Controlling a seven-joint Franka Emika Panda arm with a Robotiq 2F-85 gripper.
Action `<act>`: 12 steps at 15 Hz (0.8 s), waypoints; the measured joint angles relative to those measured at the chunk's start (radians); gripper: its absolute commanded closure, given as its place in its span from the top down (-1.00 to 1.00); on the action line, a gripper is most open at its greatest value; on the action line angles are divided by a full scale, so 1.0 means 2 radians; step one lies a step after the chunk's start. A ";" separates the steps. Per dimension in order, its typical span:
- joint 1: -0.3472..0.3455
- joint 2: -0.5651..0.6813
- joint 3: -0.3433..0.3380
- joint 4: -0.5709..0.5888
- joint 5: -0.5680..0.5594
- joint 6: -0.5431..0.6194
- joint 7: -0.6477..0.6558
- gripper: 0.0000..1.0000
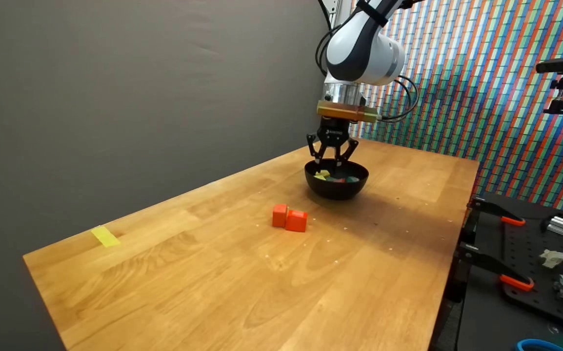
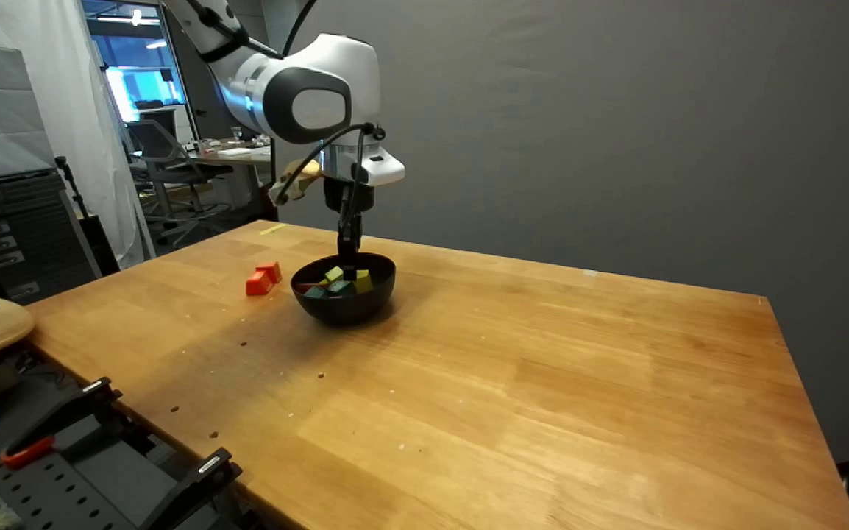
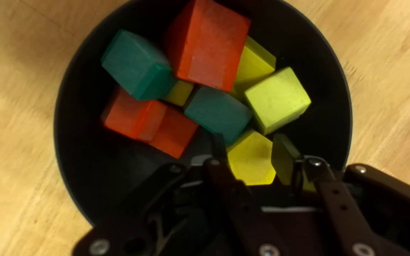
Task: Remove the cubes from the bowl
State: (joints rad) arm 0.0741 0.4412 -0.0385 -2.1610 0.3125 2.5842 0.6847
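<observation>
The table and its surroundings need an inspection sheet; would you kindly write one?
Surface: wooden table, dotted with small dark spots.
Job's things: black bowl upright, holding red cubes, green cubes and yellow cubes; two more red cubes on the table.
Clutter: yellow tape on the table; black clamps at its edge.
Gripper: pointing down into the bowl, jaws either side of a yellow cube; whether they grip it is unclear.
Cables: black cables looped beside the arm.
Surroundings: grey wall, colourful patterned panel, office chair.
</observation>
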 measured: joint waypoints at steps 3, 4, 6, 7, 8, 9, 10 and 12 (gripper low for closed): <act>0.004 0.002 -0.003 0.000 -0.013 0.006 0.014 -0.04; 0.005 0.002 -0.005 0.000 -0.017 0.008 0.019 0.02; 0.008 0.003 -0.009 0.000 -0.028 0.010 0.027 0.06; 0.010 0.003 -0.011 0.000 -0.034 0.011 0.031 0.24; 0.012 0.005 -0.013 0.000 -0.040 0.015 0.035 0.37; 0.014 0.006 -0.015 0.000 -0.046 0.017 0.040 0.64; 0.016 0.008 -0.017 0.001 -0.052 0.018 0.044 0.77; 0.021 0.014 -0.021 0.005 -0.064 0.020 0.052 1.00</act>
State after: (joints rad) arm 0.1171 0.4692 -0.0803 -2.1511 0.1854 2.6233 0.7881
